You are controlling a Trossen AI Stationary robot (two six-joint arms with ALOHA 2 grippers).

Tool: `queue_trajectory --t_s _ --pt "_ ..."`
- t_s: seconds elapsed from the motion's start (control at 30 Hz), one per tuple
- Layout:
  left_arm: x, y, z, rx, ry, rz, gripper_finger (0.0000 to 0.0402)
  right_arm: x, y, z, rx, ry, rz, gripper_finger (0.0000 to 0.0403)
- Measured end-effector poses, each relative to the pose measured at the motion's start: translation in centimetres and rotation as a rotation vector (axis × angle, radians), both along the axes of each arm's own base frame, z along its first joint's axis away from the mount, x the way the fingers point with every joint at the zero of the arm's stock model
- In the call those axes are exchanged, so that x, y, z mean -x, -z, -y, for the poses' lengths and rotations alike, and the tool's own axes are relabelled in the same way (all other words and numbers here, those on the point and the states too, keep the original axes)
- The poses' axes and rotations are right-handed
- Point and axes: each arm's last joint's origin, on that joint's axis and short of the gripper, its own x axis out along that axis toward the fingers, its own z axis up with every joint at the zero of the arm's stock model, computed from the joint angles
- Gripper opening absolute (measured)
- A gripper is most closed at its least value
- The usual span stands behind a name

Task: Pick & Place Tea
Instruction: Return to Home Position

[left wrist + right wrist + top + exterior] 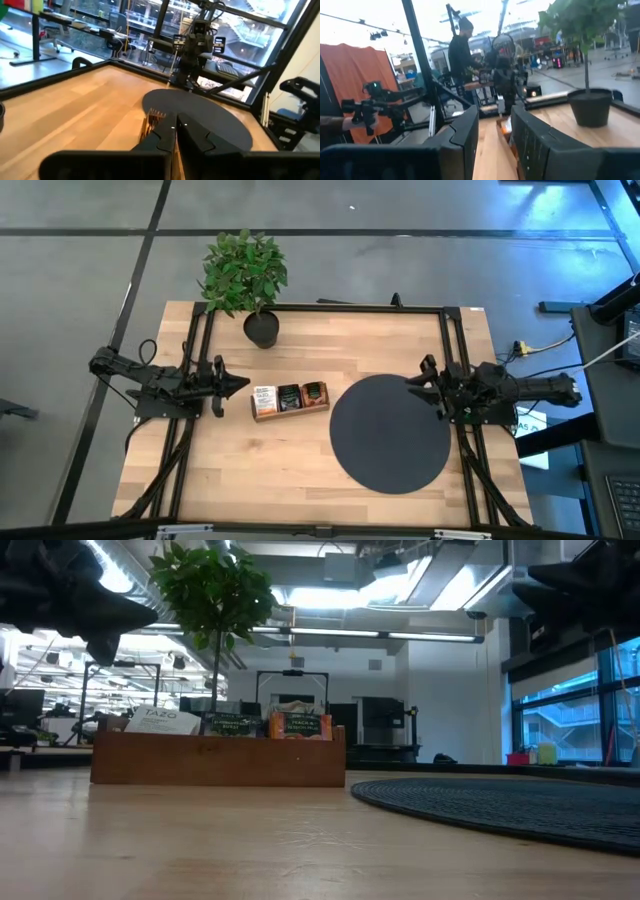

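Tea sachets (289, 397), flat paper squares, stand in the wooden three-compartment tray (290, 416) on the pale plank counter (250, 470) beside a round black mat (390, 440). Left tool (235, 383) clenched, empty, near the tray; right tool (420, 383) parted, empty, over the mat's edge

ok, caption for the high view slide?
Tea in the wooden tray; left gripper and right gripper parked either side.

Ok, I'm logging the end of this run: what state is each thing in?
Wooden tray: all three compartments filled.
Tea: standing in the tray, sorted by colour.
Black mat: flat on the table.
Potted plant: upright.
Left claw: shut, holding nothing, near the tray.
Right claw: open, holding nothing, at the mat's edge.
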Motion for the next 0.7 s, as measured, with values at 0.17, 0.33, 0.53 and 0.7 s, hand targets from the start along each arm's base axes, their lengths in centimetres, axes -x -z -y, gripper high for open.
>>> queue_trajectory --t_s 0.17,0.33,0.53,0.7 --pt "0.0 0.0 0.0 -0.048 0.000 -0.011 0.0008 0.3 0.4 0.0 0.014 0.002 -0.031 0.0117" --pt "0.0 0.0 0.0 -0.041 0.000 -0.011 0.0012 0.2 0.6 0.0 0.016 0.002 -0.053 0.0117" --pt "0.0 0.0 0.0 -0.041 0.000 -0.011 0.0010 0.1 1.4 0.0 -0.032 -0.018 -0.139 0.0117" --pt "0.0 0.0 0.0 -0.041 0.000 -0.011 0.0009 0.1 1.9 0.0 -0.034 -0.017 -0.194 0.0117"
